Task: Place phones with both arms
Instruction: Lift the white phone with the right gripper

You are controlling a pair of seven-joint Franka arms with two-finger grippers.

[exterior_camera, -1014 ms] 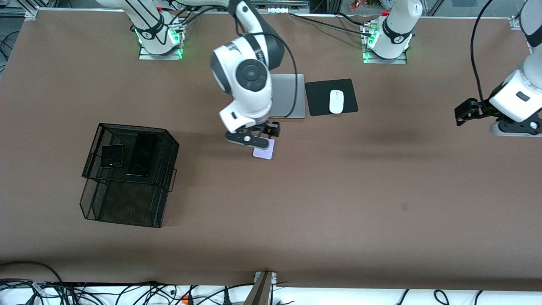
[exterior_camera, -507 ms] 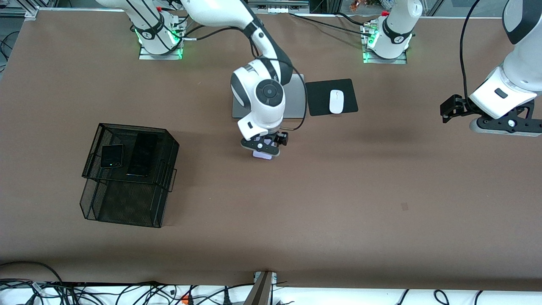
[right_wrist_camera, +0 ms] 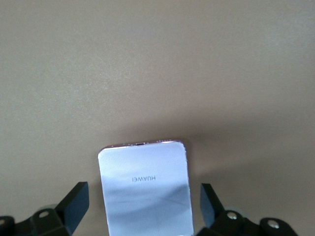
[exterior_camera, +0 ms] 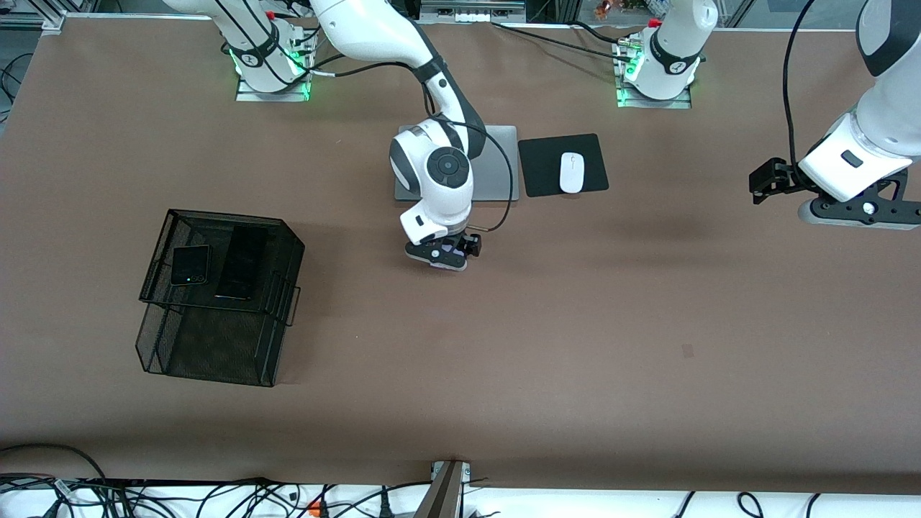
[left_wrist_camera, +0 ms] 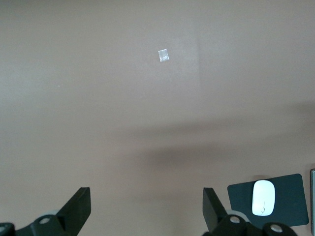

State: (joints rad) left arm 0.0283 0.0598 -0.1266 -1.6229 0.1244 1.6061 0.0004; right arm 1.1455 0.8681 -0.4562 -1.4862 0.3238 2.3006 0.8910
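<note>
The white-lavender phone (right_wrist_camera: 145, 191) lies flat on the brown table, nearer to the front camera than the grey laptop. My right gripper (right_wrist_camera: 142, 206) is low over it and open. One finger stands off each long side of the phone, with a gap on both sides. In the front view the right gripper (exterior_camera: 437, 256) hides most of this phone (exterior_camera: 447, 250). The folded black phone (exterior_camera: 190, 265) and the slim black phone (exterior_camera: 241, 262) lie side by side in the black mesh basket (exterior_camera: 209, 352). My left gripper (left_wrist_camera: 146, 211) hangs open and empty over bare table at the left arm's end (exterior_camera: 856, 214).
A grey laptop (exterior_camera: 496, 165) lies closed beside a black mouse pad (exterior_camera: 543, 165) with a white mouse (exterior_camera: 571, 173), also seen as the mouse (left_wrist_camera: 263, 197) in the left wrist view. A small pale patch (exterior_camera: 687, 350) marks the table. Cables run along the table's front edge.
My right arm has come down and toward the front camera, and its open fingers now straddle the white-lavender phone. The left arm shifted slightly inward, then held still.
</note>
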